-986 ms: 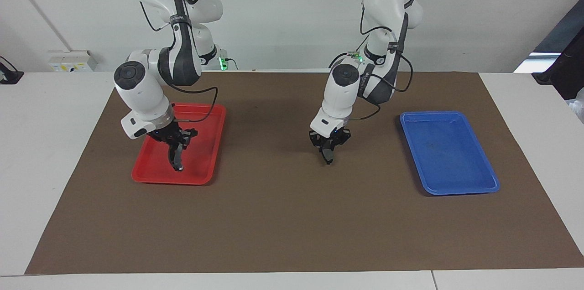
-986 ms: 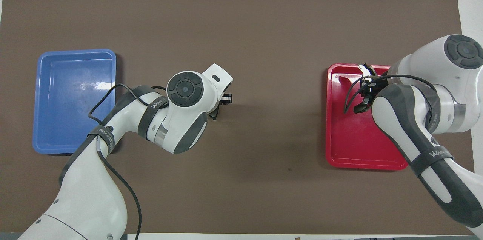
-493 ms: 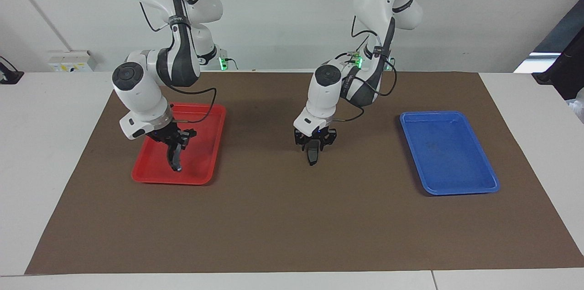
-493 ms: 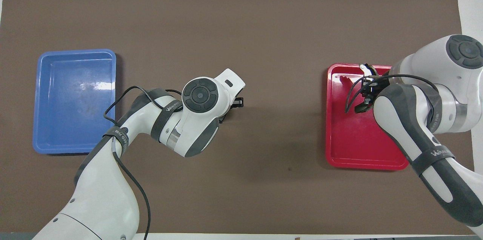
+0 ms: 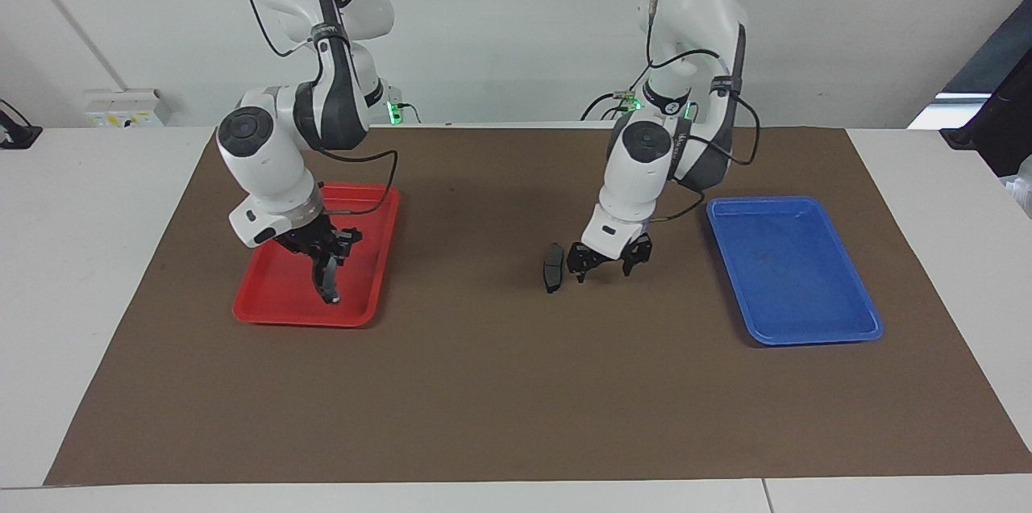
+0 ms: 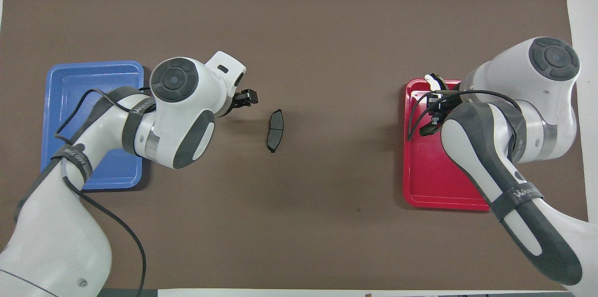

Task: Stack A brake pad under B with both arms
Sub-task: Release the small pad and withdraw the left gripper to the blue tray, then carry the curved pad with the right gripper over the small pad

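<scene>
Brown matting [image 5: 516,384] covers my table, bare nearest the camera. Mid-table, the short pad [image 5: 552,267] lies flat as the base of the stack, between the red tray [image 5: 274,311] and the blue tray [image 5: 794,271]. My left gripper [image 5: 605,261] hangs just beside it toward the blue tray, fingers spread and empty; a second ago it carried that pad. Over the red tray, my right gripper [image 5: 326,275] stays clenched on the long curved pad [image 5: 326,281], which goes on top next
</scene>
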